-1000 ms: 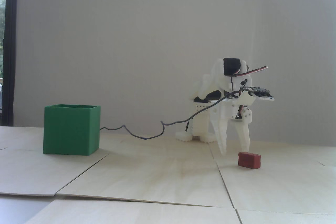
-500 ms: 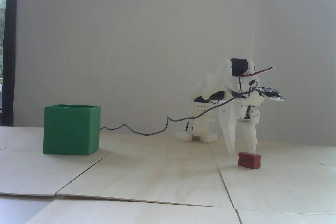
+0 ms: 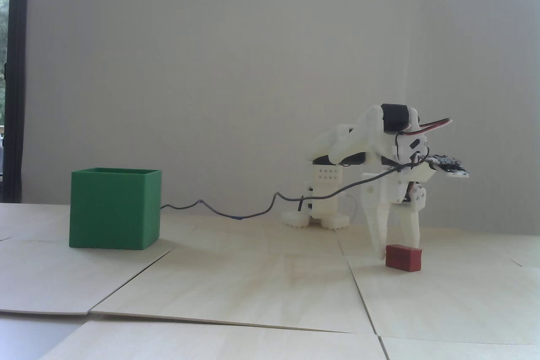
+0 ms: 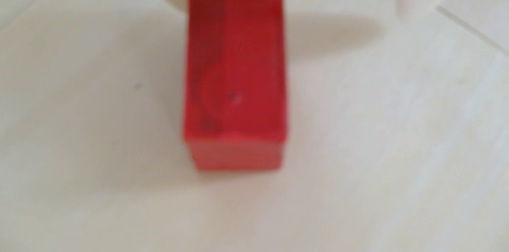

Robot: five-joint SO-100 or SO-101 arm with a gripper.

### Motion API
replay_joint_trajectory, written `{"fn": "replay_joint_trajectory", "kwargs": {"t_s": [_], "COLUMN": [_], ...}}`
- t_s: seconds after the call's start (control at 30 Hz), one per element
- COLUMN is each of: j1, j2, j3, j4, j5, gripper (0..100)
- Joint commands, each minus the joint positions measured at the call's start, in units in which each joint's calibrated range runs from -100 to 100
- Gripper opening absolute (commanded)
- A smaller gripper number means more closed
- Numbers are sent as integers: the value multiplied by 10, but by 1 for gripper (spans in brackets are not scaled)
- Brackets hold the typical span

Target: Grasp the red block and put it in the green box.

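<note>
Pale wood table [image 3: 253, 275]. Green box [image 3: 114, 208] at left, inside not visible. Gripper [image 3: 398, 247] spread open, fingers straddling red block [image 3: 403, 257] at right, not clamped.

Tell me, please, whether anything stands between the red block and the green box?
Nothing solid does: bare table separates the red block from the green box. Only a thin cable trails behind that stretch.

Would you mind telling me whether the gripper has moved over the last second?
Yes. In the fixed view the gripper has shifted right and down, away from the green box, and now straddles the red block.
</note>
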Motion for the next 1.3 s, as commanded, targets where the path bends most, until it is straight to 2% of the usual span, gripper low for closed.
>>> {"fn": "replay_joint_trajectory", "kwargs": {"t_s": [0.0,0.63,0.8,1.27], "j1": [-12,-28,-32,-29], "j2": [-18,-35,-66,-72], "j3": [-33,-33,-29,-33], "j4": [0,18,18,18], "j5": [0,0,-36,-38], "gripper": [25,25,29,30]}}
